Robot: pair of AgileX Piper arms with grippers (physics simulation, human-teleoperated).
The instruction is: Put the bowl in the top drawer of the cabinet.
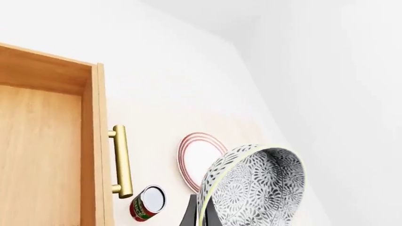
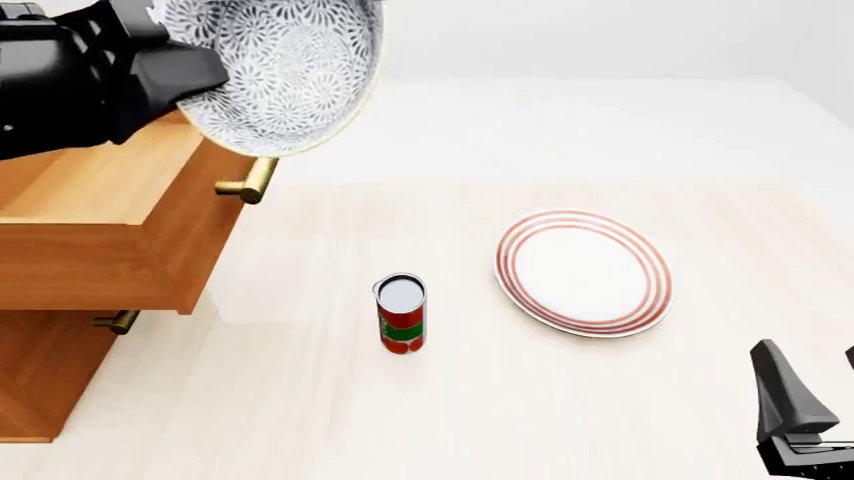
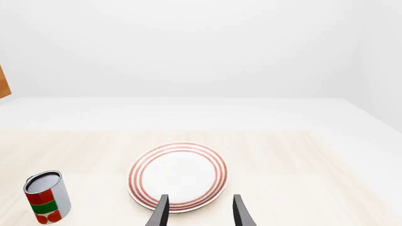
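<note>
The bowl [image 2: 287,70], white with a dense dark floral pattern, hangs tilted on its side above the front edge of the top drawer [image 2: 107,235]. My left gripper [image 2: 187,95] is shut on its rim. In the left wrist view the dark fingers [image 1: 191,214] pinch the edge of the bowl [image 1: 257,186]. The top drawer [image 1: 37,150] stands pulled out of the cabinet [image 2: 40,385], its brass handle [image 2: 248,184] just below the bowl. My right gripper [image 3: 199,214] is open low at the near right, over the table in front of the plate.
A flat white plate [image 2: 583,272] with red rings lies right of centre. A red and green can [image 2: 400,314] stands upright between it and the cabinet. The lower drawer's small brass handle [image 2: 118,322] shows under the open drawer.
</note>
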